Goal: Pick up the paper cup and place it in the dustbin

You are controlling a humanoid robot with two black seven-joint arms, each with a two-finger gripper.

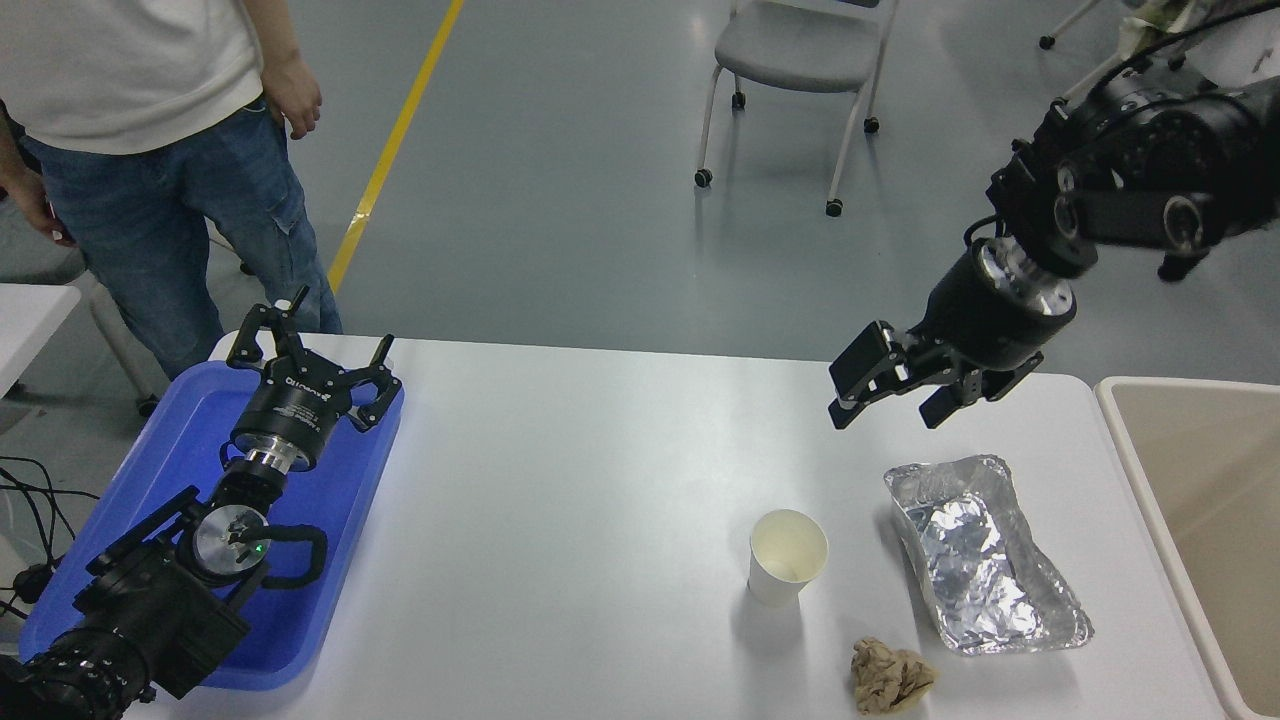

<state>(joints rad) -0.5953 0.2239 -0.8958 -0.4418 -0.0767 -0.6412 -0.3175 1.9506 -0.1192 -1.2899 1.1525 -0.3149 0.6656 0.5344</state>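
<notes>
The white paper cup (787,556) stands upright on the white table (580,520), right of centre, its cream inside showing. The beige dustbin (1195,520) stands at the table's right edge, partly cut off by the picture. My right gripper (885,400) is open and empty, in the air above the table's far right part, beyond the cup and apart from it. My left gripper (310,345) is open and parked over the blue tray at the lower left.
A crinkled silver foil tray (980,555) lies just right of the cup. A crumpled brown paper ball (890,678) lies near the front edge. A blue plastic tray (150,500) sits at the left. A person (150,150) stands at the far left; a chair (790,60) is beyond.
</notes>
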